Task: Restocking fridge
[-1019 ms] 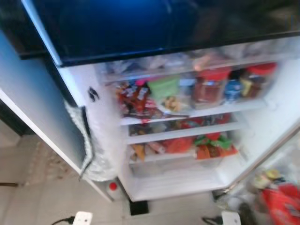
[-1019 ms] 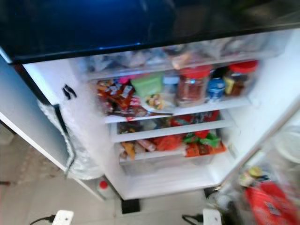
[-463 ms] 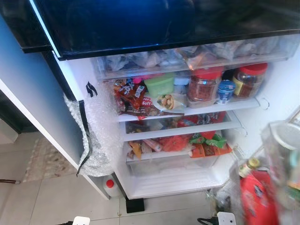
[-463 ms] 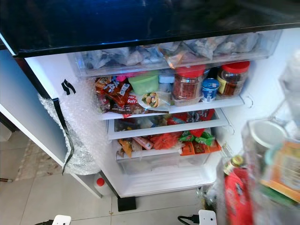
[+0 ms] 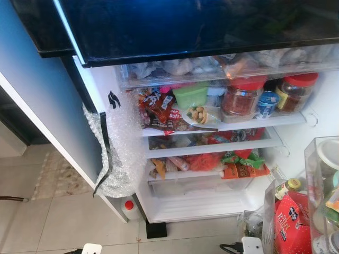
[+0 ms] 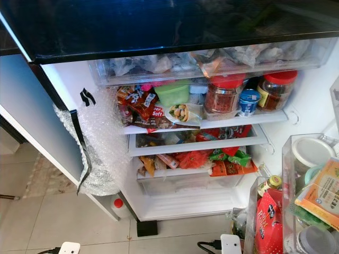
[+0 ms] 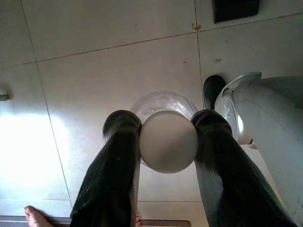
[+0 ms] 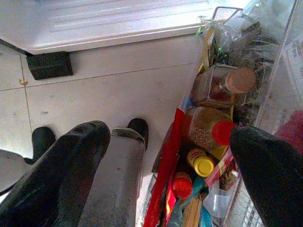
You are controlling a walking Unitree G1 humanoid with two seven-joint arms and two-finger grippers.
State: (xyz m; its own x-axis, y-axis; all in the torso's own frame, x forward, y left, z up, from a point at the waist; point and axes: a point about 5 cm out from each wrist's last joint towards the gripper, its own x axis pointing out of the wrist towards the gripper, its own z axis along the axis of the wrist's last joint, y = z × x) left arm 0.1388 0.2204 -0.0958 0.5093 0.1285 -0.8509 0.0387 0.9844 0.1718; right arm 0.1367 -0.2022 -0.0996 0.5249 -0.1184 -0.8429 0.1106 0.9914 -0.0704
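My left gripper (image 7: 168,127) is shut on a clear jar with a white lid (image 7: 168,144), held above the tiled floor. My right gripper (image 8: 173,137) hangs open, fingers wide apart, over the floor beside the door shelf. The fridge (image 5: 212,203) stands open ahead. Its top shelf carries two red-lidded jars (image 5: 241,98), a blue cup (image 5: 268,103), a green tub (image 5: 190,96) and snack packets (image 5: 159,108). Lower shelves hold more packets (image 5: 241,165). The open door's clear shelves (image 6: 312,185) at the right hold a red packet (image 6: 269,222), bottles and a red-capped jar (image 8: 208,127).
Bubble wrap (image 5: 119,159) hangs down the fridge's left side. A small red-capped bottle (image 5: 128,207) and a black block (image 5: 155,230) sit on the floor by the fridge base. White parts of my arms show above the tiles. A person's toes (image 7: 29,215) show in the left wrist view.
The head camera has shifted and steadied: the blur is gone and the door shelves at the right show clearly. Nothing in the fridge has visibly moved.
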